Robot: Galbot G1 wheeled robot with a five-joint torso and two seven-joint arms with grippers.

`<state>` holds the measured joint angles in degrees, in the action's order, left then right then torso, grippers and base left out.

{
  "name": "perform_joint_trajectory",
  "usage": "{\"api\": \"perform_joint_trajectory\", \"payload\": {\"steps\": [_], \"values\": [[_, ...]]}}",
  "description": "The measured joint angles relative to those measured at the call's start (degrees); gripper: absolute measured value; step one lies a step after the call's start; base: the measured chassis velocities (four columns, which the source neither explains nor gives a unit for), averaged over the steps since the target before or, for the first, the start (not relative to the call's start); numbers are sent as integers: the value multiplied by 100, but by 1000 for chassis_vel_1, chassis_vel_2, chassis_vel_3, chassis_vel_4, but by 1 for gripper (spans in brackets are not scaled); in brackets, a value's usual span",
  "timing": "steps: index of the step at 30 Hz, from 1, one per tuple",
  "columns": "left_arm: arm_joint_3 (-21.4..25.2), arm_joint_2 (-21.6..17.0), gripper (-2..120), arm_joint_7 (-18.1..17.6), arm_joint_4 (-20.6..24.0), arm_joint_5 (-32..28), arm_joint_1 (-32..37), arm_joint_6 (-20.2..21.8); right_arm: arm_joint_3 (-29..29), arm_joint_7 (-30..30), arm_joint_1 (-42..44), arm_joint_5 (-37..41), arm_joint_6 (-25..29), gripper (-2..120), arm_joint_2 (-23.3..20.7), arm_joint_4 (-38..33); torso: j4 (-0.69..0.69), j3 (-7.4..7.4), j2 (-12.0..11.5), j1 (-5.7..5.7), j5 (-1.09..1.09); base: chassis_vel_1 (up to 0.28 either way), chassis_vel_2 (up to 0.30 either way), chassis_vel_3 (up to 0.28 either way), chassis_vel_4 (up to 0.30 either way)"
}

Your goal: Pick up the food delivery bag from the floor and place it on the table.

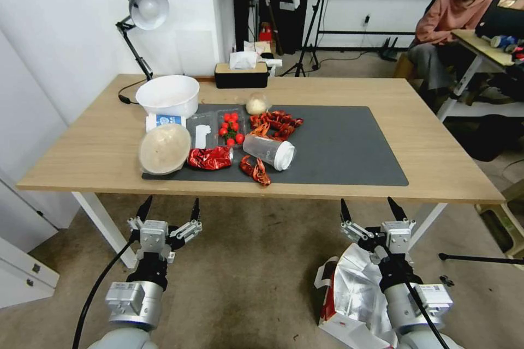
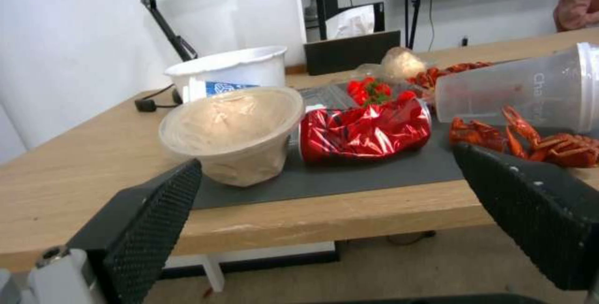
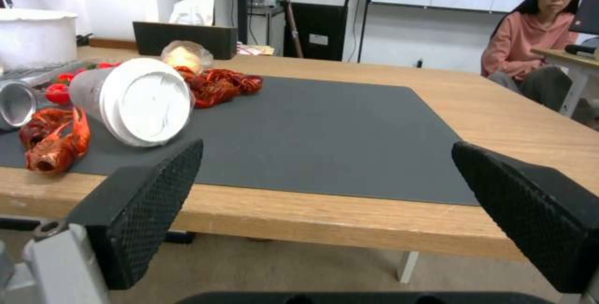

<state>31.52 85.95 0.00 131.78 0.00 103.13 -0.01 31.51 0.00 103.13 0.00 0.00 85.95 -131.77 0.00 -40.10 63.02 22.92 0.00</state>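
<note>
- Right tool (image 1: 372,210) hangs open and empty well above the white, foil-lined, red-sided food delivery bag (image 1: 352,289).
- Left tool (image 1: 170,209) is open too, well apart from the bag.
- The bag sits on the beige carpet floor (image 1: 245,283), before the light-wood surface (image 1: 436,142).
- Judged step: approach; next, descend to a handle.

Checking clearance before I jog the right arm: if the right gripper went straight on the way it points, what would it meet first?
Probably the table edge, about level with the open right gripper. Slightly higher, it would pass over the bare dark mat. Depth is unclear.
</note>
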Motion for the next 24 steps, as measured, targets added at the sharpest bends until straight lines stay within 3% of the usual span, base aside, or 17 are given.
{"api": "perform_joint_trajectory", "payload": {"steps": [12,16,19,24], "values": [[30,-96,100,-64,-4,-89,-37,7,63,18,-21,108,-36,100,-100,0,-1,0,0,0,1,0,0,0,0],[148,-449,100,-331,-11,-485,-179,53,267,91,-96,499,-165,100,-410,-20,0,0,0,0,0,0,0,0,0],[406,-1094,100,-886,-30,-1263,-463,164,683,262,-240,1257,-444,100,-968,-84,1,0,0,0,-2,0,0,0,0],[433,-1288,100,-1002,-122,-1465,-534,104,798,79,-285,1636,-319,100,-1107,-75,-3,-1,0,0,-2,0,0,0,0]]}}
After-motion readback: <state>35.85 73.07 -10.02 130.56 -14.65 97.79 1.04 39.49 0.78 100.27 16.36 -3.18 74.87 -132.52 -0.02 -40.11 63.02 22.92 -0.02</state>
